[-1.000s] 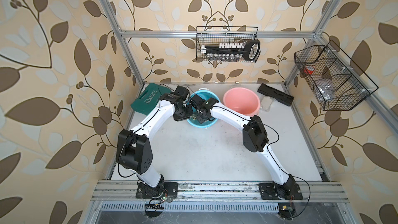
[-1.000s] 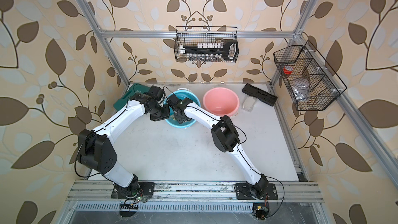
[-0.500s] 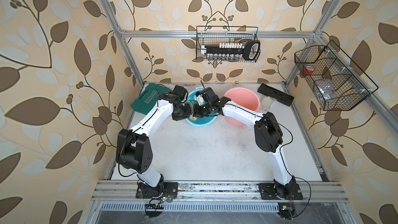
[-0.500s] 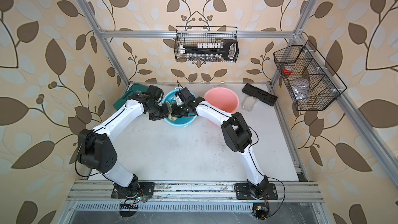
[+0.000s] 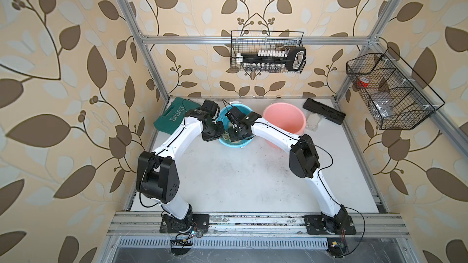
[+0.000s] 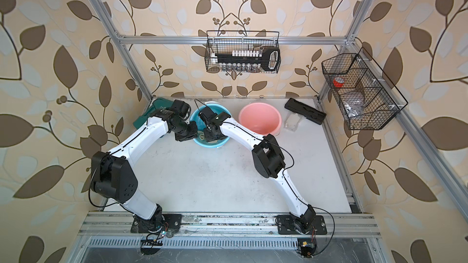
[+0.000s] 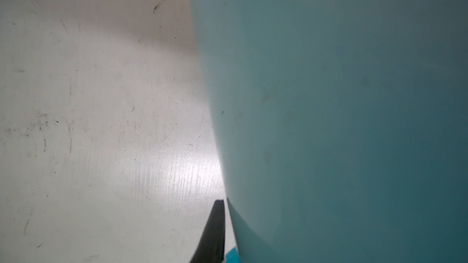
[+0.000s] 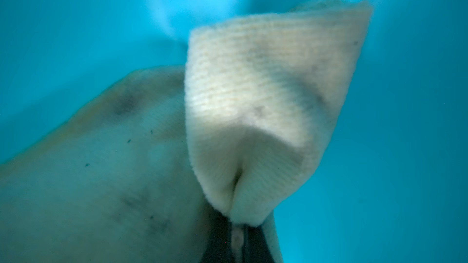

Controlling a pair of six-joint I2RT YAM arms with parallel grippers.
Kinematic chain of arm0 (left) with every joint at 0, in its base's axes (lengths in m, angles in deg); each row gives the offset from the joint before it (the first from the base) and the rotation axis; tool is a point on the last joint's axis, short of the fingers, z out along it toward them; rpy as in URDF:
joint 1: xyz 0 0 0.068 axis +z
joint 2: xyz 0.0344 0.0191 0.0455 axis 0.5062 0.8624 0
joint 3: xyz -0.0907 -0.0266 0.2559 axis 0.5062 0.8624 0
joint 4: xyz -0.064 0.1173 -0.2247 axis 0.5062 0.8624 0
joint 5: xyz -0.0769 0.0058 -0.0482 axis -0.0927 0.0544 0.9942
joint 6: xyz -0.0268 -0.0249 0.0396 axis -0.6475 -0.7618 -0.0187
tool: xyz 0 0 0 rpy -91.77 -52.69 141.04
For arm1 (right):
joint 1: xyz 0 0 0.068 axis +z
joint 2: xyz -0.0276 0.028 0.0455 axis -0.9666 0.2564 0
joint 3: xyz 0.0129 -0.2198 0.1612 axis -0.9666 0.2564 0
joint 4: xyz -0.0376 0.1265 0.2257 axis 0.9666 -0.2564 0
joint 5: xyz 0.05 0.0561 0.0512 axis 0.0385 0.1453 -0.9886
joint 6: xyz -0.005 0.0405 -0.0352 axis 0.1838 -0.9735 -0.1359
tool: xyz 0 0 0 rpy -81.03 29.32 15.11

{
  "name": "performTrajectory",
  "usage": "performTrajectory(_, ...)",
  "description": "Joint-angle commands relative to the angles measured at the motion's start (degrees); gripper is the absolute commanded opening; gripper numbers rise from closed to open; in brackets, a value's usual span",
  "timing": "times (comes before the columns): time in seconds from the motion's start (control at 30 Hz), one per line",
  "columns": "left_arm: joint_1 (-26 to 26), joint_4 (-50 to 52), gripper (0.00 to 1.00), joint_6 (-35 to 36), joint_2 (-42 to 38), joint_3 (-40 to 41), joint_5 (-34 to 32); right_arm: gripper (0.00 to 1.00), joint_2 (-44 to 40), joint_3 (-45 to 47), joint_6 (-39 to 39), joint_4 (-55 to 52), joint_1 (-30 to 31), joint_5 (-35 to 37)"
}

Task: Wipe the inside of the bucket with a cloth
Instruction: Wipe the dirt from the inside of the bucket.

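mid-wipe, i judge: the right gripper (image 8: 236, 226) pinches the cloth (image 8: 266, 84) down inside the bucket (image 5: 236, 145), the left gripper (image 5: 219, 132) clamps its wall; how much is clean, can't tell.

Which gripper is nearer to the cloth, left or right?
Right. The right gripper pinches the cloth inside the blue bucket; the left gripper holds the bucket's rim, apart from the cloth.

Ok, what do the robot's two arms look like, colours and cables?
Both the left arm and right arm have glossy white links, chunky black joint housings and black wrists. Thin black cables run along each, looping free in places. The jaws are black too.
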Motion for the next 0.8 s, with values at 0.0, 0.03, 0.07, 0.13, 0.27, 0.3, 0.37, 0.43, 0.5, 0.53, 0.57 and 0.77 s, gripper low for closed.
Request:
performTrajectory(0.0, 0.83, 5.25, 0.0, 0.55, 0.71, -0.59, 3.15, 0.0, 1.23, -1.39, 6.17, -12.59, 0.09, 12.86)
performTrajectory(0.03, 1.01, 5.18, 0.0, 0.47, 0.68, -0.8, 3.89, 0.0, 0.6, -0.59, 7.09, -13.76, 0.09, 14.51)
performTrajectory(0.07, 1.16, 5.11, 0.0, 0.36, 0.75, -0.98, 4.52, 0.0, -0.13, 0.35, 7.67, -14.35, 0.09, 15.79)
performTrajectory(0.13, 1.29, 5.16, 0.0, 0.16, 0.96, -1.76, 5.44, 0.0, -2.19, 2.89, 9.49, -14.17, 0.29, 17.03)
performTrajectory(0.27, 1.29, 5.44, 0.0, 0.0, 1.63, -3.21, 6.47, 0.0, -4.66, 3.31, 12.94, -15.4, 1.37, 10.86)
performTrajectory(0.3, 1.31, 5.51, 0.0, 0.11, 1.99, -3.62, 6.77, 0.0, -5.2, 3.13, 13.24, -15.77, 1.62, 6.83)
performTrajectory(0.37, 1.51, 6.19, 0.0, 0.41, 2.56, -4.42, 6.95, 0.0, -5.87, 2.86, 12.79, -16.32, 1.98, -0.48)
performTrajectory(0.43, 1.72, 6.42, 0.0, 0.44, 2.85, -4.89, 6.81, 0.0, -5.86, 1.59, 11.71, -18.23, 2.35, -6.5)
performTrajectory(0.5, 1.97, 6.63, 0.0, 0.57, 3.17, -5.45, 6.8, 0.0, -5.65, 0.7, 11.11, -19.7, 2.53, -11.29)
performTrajectory(0.53, 2.12, 7.0, 0.0, 0.69, 3.39, -5.83, 6.79, 0.0, -5.63, 0.6, 10.66, -20.23, 2.55, -13.56)
performTrajectory(0.57, 2.21, 7.18, 0.0, 0.75, 3.62, -6.23, 6.8, 0.0, -5.59, 0.4, 10.35, -20.68, 2.45, -15.6)
performTrajectory(0.77, 2.7, 9.05, 0.0, 1.53, 6.07, -9.77, 6.82, 0.0, -3.41, -3.52, 9.66, -24.7, 2.07, -24.19)
